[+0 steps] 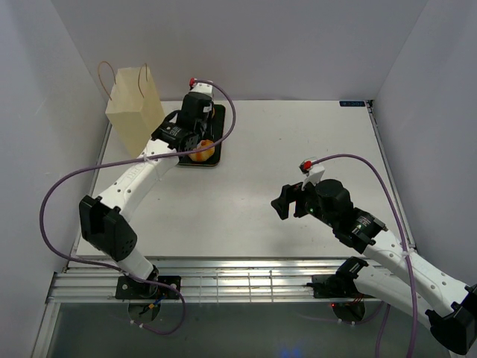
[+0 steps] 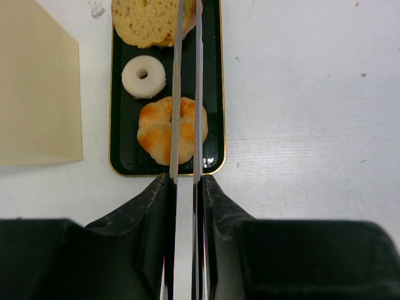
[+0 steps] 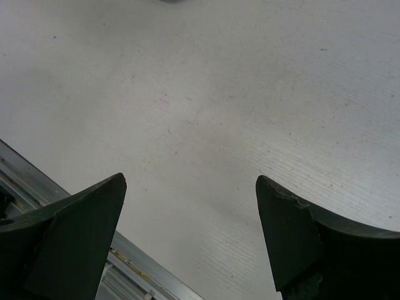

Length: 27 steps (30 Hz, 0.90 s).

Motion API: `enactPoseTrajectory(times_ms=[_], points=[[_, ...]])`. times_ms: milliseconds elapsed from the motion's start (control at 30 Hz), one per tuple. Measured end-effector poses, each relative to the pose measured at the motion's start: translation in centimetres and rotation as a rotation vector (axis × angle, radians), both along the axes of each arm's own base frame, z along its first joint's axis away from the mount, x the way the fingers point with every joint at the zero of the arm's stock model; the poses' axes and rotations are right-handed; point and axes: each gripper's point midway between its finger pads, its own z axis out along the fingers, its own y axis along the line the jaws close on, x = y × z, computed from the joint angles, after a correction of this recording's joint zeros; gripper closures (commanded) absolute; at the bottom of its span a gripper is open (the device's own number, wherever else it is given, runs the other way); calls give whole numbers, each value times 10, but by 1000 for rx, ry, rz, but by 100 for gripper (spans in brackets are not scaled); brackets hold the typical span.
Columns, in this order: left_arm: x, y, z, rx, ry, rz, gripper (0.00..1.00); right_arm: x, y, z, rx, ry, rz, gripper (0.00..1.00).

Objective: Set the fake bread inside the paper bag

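Observation:
The black tray (image 2: pixel 117 128) holds a golden segmented bun (image 2: pixel 155 132) and a small white ring (image 2: pixel 144 76); a flat tan piece (image 2: pixel 145 22) is held in the tongs above it. The orange-brown ring is out of view. My left gripper (image 2: pixel 186 179) hangs over the tray's near end (image 1: pixel 195 145), its jaws shut on two thin metal blades, like tongs (image 2: pixel 177 94), that reach out above the bun (image 1: pixel 201 154). The cream paper bag (image 1: pixel 134 108) stands just left of the tray; it also shows in the left wrist view (image 2: pixel 37 94). My right gripper (image 1: pixel 287 203) is open and empty over bare table (image 3: pixel 190 181).
White walls close in the table on the left, back and right. The aluminium rail (image 3: pixel 144 275) runs along the table's near edge. A purple cable (image 1: pixel 223 97) loops over the left wrist.

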Motion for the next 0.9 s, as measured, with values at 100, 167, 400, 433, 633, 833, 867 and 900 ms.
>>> enactPoseTrajectory(times_ms=[100, 167, 400, 433, 633, 833, 867, 900], points=[[-5, 4, 31, -44, -43, 4, 100, 0, 0, 0, -3, -2, 2, 10], [-9, 6, 53, -76, -73, 3, 100, 0, 0, 0, -6, -5, 4, 10], [-32, 22, 160, -234, -258, 7, 100, 0, 0, -2, -23, -9, 16, 10], [-37, 26, 175, -254, -291, 13, 100, 1, 0, -4, -30, -8, 20, 10], [-58, 65, 243, -316, -444, 78, 99, 2, 6, -4, -48, -4, 51, 10], [-50, 120, 248, -310, -458, 196, 98, 3, 10, -1, -54, -8, 77, 10], [-47, 128, 244, -308, -449, 212, 99, 3, 10, -2, -57, -7, 80, 10], [-45, 134, 241, -310, -440, 227, 99, 2, 11, -3, -58, -5, 84, 10]])
